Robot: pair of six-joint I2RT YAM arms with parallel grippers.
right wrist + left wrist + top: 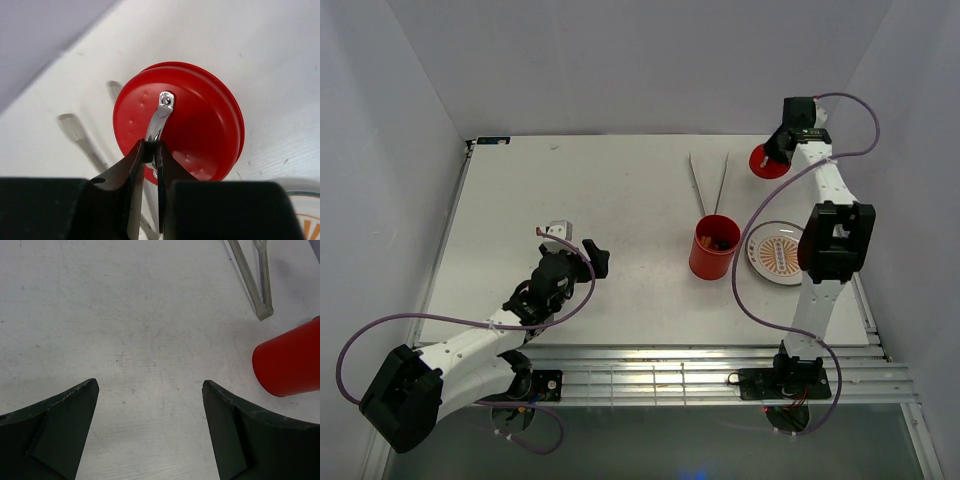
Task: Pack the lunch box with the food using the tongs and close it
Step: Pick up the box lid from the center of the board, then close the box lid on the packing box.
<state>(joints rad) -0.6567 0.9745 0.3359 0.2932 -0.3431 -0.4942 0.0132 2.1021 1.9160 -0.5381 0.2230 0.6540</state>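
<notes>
**While the lunch box stands open, your right gripper has the lid**

Since you're on the lid step: the lunch box [714, 250] stands upright mid-table [600, 200] with dark food [716, 241] inside. Tongs [708, 185] lie at its 12 o'clock, a narrow V, nobody holding them. The plate [772, 262] sits right beside it at 3 o'clock. Out at 1 o'clock, your right gripper [151, 150] is pinched on the lid's [200, 130] metal handle [160, 117]. Your left gripper [150, 385] is off at 9 o'clock, jaws wide apart, holding nothing.
</notes>
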